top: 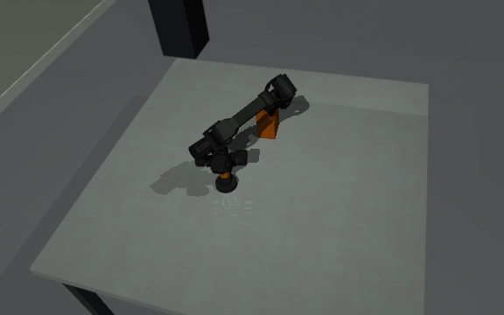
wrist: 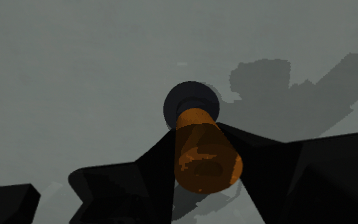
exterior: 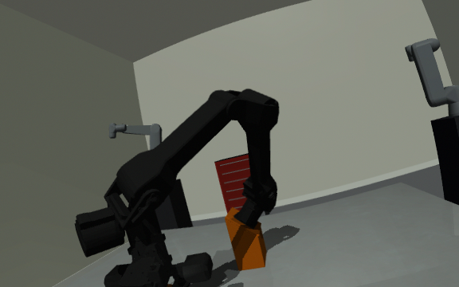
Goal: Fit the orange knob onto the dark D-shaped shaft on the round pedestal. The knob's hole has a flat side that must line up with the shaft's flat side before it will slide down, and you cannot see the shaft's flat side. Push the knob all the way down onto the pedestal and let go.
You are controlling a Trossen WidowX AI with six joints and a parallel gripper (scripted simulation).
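Observation:
The orange knob [top: 225, 175] [wrist: 208, 162] is upright between the fingers of my gripper [top: 224, 172] [wrist: 195, 129], which is shut on it. In the exterior view only a sliver of the knob shows at the bottom edge. The dark round pedestal [top: 227, 188] [wrist: 177, 100] stands on the table directly under the knob. A narrower dark part shows between the knob's lower end and the pedestal's wide base. The shaft's flat side and the knob's hole are hidden. I cannot tell whether the shaft is inside the hole.
An orange block [top: 268, 127] [exterior: 251, 253] stands under the arm's base, behind the pedestal. The pale table [top: 322, 197] [exterior: 353, 239] carries the arm's shadow. Grey robot arms [exterior: 426, 76] [exterior: 138, 129] and a red panel [exterior: 233, 179] are in the background.

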